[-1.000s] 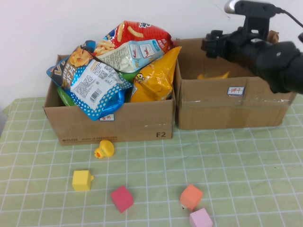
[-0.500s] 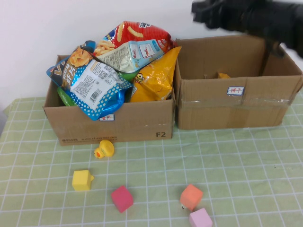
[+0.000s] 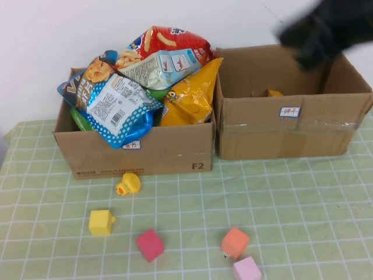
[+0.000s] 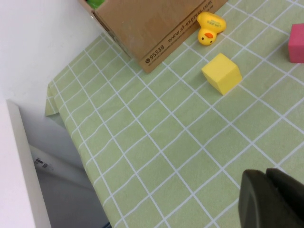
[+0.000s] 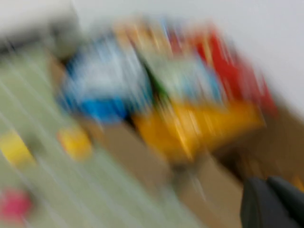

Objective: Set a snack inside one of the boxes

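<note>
Right tool: fingers closed together, nothing visible between them. In the high view the right arm is a dark blur raised above the rear right corner of the wide plain brown cardboard box; it does not appear to touch the box.

Left tool: fingers closed together, empty, well above the green checked worktop near its left edge, well apart from both boxes.

The wide plain brown cardboard box stands at the right rear of the worktop. A clear tape strip runs along its front, and a small white blue-edged label sits near the front's upper edge. A yellow snack packet lies inside, low against the rear wall, only its top showing.

Just beside this box on its left is the cardboard box with black printed letters, the two side walls touching or nearly so. It is heaped above its rim: a red snack bag on top at the rear, a blue snack bag overhanging the front, an orange-yellow snack bag leaning at the right.

On the worktop in front: a small yellow rubber duck just beside the lettered box, then a yellow cube, a magenta cube, an orange cube and a pink cube, the last two close together.
</note>
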Action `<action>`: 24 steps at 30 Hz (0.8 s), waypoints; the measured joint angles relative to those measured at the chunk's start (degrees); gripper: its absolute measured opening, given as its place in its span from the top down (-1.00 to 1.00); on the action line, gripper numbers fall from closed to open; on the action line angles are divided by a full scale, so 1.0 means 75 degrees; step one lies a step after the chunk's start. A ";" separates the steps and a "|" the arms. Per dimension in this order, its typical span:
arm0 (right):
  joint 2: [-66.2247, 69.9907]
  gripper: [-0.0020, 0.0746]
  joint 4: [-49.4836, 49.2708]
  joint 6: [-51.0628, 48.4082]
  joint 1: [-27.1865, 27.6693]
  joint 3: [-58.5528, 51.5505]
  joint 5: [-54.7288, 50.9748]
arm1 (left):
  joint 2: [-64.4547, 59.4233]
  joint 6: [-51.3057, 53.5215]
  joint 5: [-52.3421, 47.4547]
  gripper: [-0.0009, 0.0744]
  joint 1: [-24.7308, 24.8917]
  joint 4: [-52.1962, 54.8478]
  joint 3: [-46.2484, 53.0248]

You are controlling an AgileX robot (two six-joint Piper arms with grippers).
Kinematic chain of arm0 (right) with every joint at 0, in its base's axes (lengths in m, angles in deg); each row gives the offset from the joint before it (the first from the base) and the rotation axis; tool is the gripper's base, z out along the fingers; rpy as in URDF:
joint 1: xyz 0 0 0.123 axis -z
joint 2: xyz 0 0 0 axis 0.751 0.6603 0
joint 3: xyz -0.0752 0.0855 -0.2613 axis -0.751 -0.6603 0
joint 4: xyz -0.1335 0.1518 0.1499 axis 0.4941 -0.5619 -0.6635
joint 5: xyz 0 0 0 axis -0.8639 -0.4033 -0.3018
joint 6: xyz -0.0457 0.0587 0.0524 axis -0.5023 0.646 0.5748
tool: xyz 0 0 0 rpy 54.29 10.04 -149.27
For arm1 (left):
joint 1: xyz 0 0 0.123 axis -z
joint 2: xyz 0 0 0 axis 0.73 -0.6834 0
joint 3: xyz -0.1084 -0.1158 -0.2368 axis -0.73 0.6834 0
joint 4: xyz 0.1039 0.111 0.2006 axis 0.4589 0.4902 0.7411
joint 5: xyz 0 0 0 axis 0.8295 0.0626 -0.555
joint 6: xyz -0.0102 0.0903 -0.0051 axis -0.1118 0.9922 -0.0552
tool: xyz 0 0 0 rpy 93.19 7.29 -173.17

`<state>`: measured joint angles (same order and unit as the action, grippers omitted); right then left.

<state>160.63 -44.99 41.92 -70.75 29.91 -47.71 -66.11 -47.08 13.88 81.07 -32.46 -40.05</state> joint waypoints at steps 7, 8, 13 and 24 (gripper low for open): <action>-0.0524 0.93 0.3682 0.2982 0.0017 -0.0876 -0.0969 | 0.0000 -0.0038 0.0016 0.98 0.0000 0.0000 0.0000; -0.0685 0.93 0.3753 0.3145 0.0017 -0.1155 -0.0800 | 0.0000 -0.0105 0.0030 0.98 0.0000 0.0000 0.0000; -0.2038 0.93 0.3854 0.3998 0.0017 -0.3321 0.0775 | 0.0000 -0.0196 0.0048 0.98 0.0000 0.0000 0.0000; -0.4958 0.93 0.3938 0.4348 0.0017 -0.6859 0.1659 | 0.0000 -0.1977 0.3414 0.98 0.0000 -0.0249 0.0000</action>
<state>123.45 -15.45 74.53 -70.62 -21.54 -35.27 -66.11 -61.91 39.49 81.07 -34.32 -40.05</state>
